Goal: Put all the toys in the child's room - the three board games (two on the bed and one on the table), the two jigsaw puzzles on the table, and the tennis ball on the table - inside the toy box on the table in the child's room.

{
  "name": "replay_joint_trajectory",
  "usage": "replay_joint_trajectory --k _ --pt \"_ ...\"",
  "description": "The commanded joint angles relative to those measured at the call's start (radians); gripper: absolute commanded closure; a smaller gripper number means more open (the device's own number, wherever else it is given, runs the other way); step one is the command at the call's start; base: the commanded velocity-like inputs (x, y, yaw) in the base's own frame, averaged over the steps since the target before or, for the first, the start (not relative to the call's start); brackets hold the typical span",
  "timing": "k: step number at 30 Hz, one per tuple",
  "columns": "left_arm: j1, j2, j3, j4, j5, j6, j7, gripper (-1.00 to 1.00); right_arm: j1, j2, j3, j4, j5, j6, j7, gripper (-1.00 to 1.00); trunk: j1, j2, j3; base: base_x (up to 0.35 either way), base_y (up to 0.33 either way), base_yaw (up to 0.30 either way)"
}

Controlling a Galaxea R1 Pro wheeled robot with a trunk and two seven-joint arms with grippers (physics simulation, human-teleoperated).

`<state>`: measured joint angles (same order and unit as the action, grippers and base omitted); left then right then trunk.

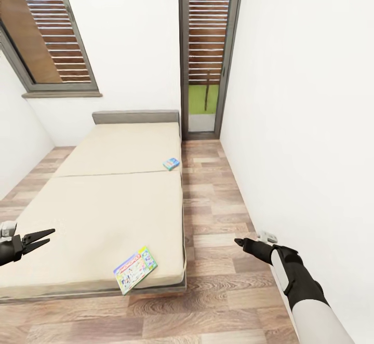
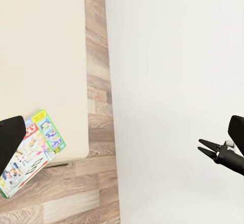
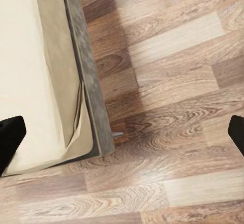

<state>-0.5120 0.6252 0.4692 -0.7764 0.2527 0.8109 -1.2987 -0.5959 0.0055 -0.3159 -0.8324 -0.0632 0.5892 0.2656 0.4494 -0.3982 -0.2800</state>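
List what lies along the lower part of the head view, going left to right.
Left gripper with black fingers spread, over the cream mattress of the bed → flat yellow-green-pink board game box at the mattress's near corner → bare wood-plank floor → right gripper by the white wall.

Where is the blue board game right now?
In the head view, the blue board game lies at the bed's right edge, near the glass door.
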Motion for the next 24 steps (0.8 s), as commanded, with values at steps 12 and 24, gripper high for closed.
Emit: replay_joint_trajectory --k 12,24 --pt "-0.001 -0.001 0.000 0.000 0.002 0.009 -0.002 -1.00 -0.001 0.001 -0.003 -0.001 -0.006 0.007 0.001 -1.00 0.001 -0.002 0.018 0.000 0.000 0.000" --pt "-0.001 -0.001 0.000 0.000 0.002 0.009 -0.002 -1.00 -0.001 0.002 -0.003 -0.001 -0.006 0.006 0.001 -1.00 0.001 -0.002 0.038 0.000 0.000 0.000"
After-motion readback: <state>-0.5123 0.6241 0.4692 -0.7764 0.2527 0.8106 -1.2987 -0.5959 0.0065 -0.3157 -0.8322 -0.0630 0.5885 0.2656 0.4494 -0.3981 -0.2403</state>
